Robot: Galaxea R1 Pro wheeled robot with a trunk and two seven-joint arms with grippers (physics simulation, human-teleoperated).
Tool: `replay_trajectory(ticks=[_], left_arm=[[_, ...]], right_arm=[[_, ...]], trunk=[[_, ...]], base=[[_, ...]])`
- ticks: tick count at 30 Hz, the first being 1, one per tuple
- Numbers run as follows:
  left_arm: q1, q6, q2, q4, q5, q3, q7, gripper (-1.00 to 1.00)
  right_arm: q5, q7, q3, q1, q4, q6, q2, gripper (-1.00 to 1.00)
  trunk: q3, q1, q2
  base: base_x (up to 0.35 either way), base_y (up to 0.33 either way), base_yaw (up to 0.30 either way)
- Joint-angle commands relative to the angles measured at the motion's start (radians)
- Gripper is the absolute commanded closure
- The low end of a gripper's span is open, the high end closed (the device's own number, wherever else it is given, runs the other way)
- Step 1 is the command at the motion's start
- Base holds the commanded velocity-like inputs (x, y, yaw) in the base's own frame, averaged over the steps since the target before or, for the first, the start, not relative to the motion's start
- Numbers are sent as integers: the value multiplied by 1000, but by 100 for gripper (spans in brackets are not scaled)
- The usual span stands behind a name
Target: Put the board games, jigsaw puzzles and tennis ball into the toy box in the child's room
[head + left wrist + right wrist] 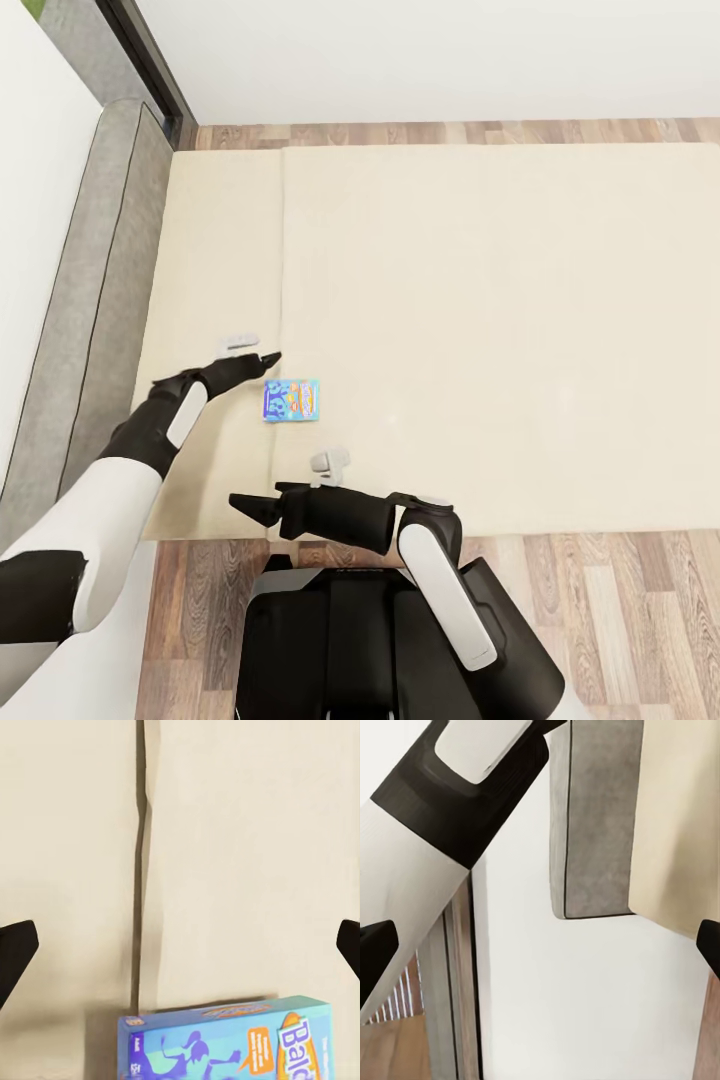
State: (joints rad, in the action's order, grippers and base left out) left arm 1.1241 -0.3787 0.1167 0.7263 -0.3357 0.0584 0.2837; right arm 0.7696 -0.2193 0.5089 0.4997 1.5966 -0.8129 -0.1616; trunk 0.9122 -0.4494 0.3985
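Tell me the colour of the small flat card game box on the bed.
Blue, seen best in left wrist view.

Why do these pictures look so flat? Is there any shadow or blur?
Head view: even, soft light; the blue board game on the bed casts barely any shadow. Left wrist view: sharp, with faint shading beside the box and along the mattress seam. Right wrist view: crisp edges, no glare.

A small blue board game lay flat on the beige mattress of the bed, across the seam between its two parts. The left gripper hovered close above the box's upper left corner, while the right gripper pointed left over the mattress's near edge, apart from the box.
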Motion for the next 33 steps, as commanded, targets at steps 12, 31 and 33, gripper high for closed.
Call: replay_trajectory(ticks=[12, 31, 33], left_arm=[[1, 3, -13, -77, -5, 6, -2, -100], [0, 4, -36, -88, -5, 7, -2, -100], [0, 4, -38, -88, -5, 7, -2, -100]], right_arm=[[-3, -4, 0, 0, 0, -8, -2, -100], [-3, -5, -3, 0, 0, -14, -1, -100], [-3, -5, -3, 0, 0, -13, -1, -100]], trunk=[[1, -1, 2], [6, -1, 2], [9, -1, 2]], base=[[0, 0, 0], [0, 0, 0], [0, 0, 0]])
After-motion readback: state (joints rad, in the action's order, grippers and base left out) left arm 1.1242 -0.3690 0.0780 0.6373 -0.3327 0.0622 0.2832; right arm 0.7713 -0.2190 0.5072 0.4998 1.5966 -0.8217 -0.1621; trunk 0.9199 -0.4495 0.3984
